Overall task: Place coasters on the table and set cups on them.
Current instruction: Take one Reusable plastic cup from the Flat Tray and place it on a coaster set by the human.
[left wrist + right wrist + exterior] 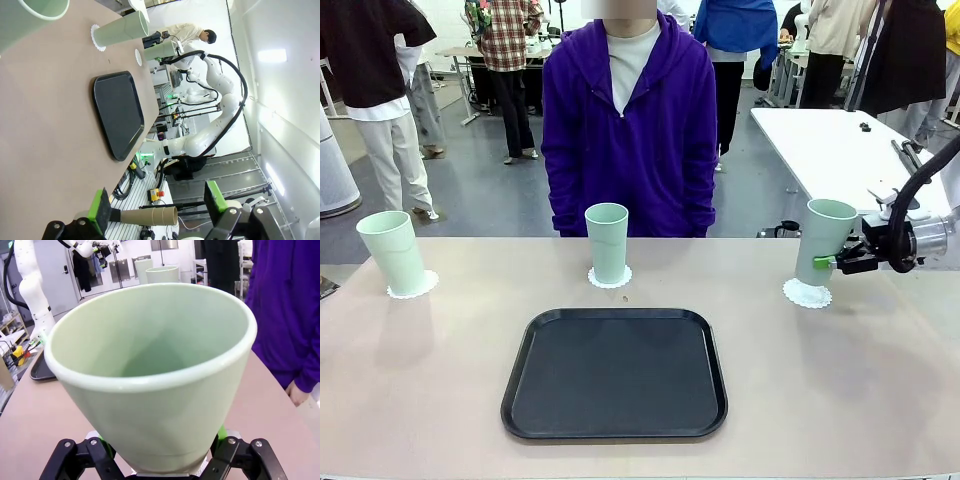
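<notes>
Your right gripper (828, 263) clamps the tall mint-green plastic cup (823, 243) just above its lacy white paper coaster (807, 293); retreat before opening fully and you may tip it.

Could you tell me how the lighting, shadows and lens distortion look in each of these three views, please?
Front view: even, soft light, with faint shadows on the table and a dull sheen on the black tray. Left wrist view: the scene lies rolled sideways, ceiling lights glare, and straight edges bow. Right wrist view: wide-angle stretch swells the held cup above the right claw.
</notes>
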Available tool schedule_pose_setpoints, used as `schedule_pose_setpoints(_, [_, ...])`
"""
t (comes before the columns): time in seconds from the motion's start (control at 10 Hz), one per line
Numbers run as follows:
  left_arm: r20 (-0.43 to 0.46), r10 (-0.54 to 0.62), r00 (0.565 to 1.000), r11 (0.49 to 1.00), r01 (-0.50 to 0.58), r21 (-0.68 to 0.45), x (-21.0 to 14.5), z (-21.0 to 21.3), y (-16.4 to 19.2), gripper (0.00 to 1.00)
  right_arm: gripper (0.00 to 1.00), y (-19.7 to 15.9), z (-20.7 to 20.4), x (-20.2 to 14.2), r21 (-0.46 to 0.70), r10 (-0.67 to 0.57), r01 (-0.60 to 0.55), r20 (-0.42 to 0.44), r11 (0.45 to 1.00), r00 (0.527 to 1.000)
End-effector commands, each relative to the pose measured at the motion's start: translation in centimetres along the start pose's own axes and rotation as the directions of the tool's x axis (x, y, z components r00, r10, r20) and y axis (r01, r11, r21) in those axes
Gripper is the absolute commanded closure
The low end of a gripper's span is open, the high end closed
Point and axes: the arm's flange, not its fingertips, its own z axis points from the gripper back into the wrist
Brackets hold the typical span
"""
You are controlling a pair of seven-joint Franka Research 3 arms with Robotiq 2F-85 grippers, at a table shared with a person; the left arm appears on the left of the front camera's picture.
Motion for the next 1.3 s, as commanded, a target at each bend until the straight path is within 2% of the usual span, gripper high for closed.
schedule_pose_setpoints(0.0, [0.001,-0.008,1.0,1.0,0.008,-0.003,0.0,0.1,-0.2,0.0,0.17,-1.1,0.0,-0.4,0.03,-0.037,0.038,-0.021,0.999,0.999])
schedule_pose_setpoints(1.2, [0.001,-0.008,1.0,1.0,0.008,-0.003,0.0,0.1,-0.2,0.0,0.17,-2.8,-1.5,-3.5,0.062,-0.077,0.081,-0.061,0.995,0.995])
